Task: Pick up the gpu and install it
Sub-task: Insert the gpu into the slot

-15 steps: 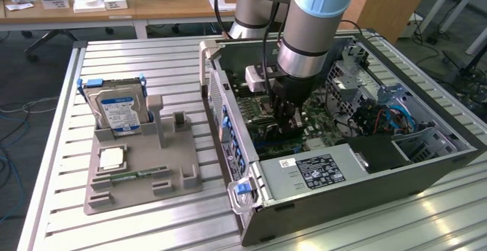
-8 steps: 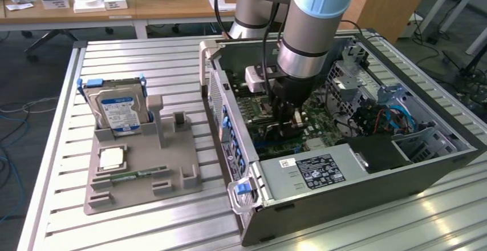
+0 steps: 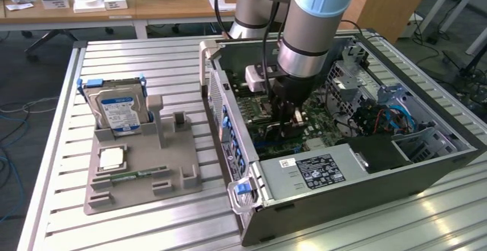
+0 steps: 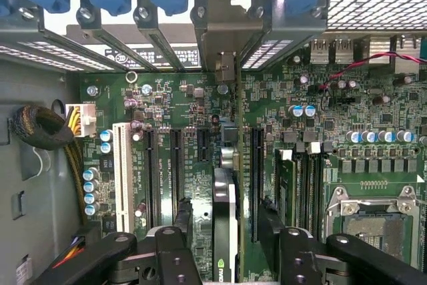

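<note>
**Item: gpu (image 4: 225, 231)** – stood edge-on in a motherboard (image 4: 180, 165) expansion slot inside the open PC case (image 3: 426, 165); silver bracket reached the rear slot opening at 12 o'clock in wrist view.

**Gripper (image 4: 230, 245)** – fingers (image 4: 175, 231) spread either side of card, gaps visible; released, nothing grasped. In ext. view it sat low over the board, case centre.

**Progress** – pick-up done, card apparently seated; judged nearly complete. Full seating/latch: cannot tell.

**Other** – hard drive (image 3: 114, 111) upright on grey parts holder (image 3: 141, 174), 9 o'clock of case.
</note>
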`<state>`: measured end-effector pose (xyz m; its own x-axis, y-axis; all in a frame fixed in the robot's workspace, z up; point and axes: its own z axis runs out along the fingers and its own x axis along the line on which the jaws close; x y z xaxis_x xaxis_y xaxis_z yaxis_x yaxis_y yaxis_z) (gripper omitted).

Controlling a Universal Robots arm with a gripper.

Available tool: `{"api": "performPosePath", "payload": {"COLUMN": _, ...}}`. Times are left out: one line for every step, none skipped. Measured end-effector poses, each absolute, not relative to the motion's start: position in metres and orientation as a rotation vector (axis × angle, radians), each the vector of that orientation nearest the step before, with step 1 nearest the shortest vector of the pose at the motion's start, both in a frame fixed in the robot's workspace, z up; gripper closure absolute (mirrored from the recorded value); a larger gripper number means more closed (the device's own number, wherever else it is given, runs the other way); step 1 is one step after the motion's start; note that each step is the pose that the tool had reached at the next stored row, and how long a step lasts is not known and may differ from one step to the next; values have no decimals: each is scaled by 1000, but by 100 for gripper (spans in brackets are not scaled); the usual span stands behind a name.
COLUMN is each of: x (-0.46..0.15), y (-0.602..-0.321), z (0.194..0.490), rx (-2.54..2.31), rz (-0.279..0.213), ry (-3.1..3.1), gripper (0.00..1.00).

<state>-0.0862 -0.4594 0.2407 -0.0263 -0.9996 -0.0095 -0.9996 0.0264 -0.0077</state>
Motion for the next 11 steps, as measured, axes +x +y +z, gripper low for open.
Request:
{"api": "performPosePath", "payload": {"x": -86, "y": -459, "z": 242, "rx": -2183, "rz": 2, "ry": 2242, "gripper": 48}}
{"api": "performPosePath", "payload": {"x": -86, "y": -459, "z": 244, "rx": -2183, "rz": 2, "ry": 2242, "gripper": 48}}
{"api": "performPosePath", "payload": {"x": -86, "y": -459, "z": 245, "rx": -2184, "rz": 2, "ry": 2242, "gripper": 48}}
{"api": "performPosePath", "payload": {"x": -86, "y": -459, "z": 246, "rx": -2183, "rz": 2, "ry": 2242, "gripper": 48}}
{"api": "performPosePath", "payload": {"x": -86, "y": -459, "z": 246, "rx": -2183, "rz": 2, "ry": 2242, "gripper": 48}}
{"api": "performPosePath", "payload": {"x": -86, "y": -459, "z": 246, "rx": -2183, "rz": 2, "ry": 2241, "gripper": 48}}
{"api": "performPosePath", "payload": {"x": -86, "y": -459, "z": 246, "rx": -2183, "rz": 2, "ry": 2241, "gripper": 48}}
{"api": "performPosePath", "payload": {"x": -86, "y": -459, "z": 246, "rx": -2183, "rz": 2, "ry": 2241, "gripper": 48}}
{"api": "performPosePath", "payload": {"x": -86, "y": -459, "z": 246, "rx": -2183, "rz": 2, "ry": 2242, "gripper": 48}}
{"api": "performPosePath", "payload": {"x": -86, "y": -459, "z": 247, "rx": -2183, "rz": 2, "ry": 2242, "gripper": 48}}
{"api": "performPosePath", "payload": {"x": -86, "y": -459, "z": 247, "rx": -2183, "rz": 2, "ry": 2242, "gripper": 48}}
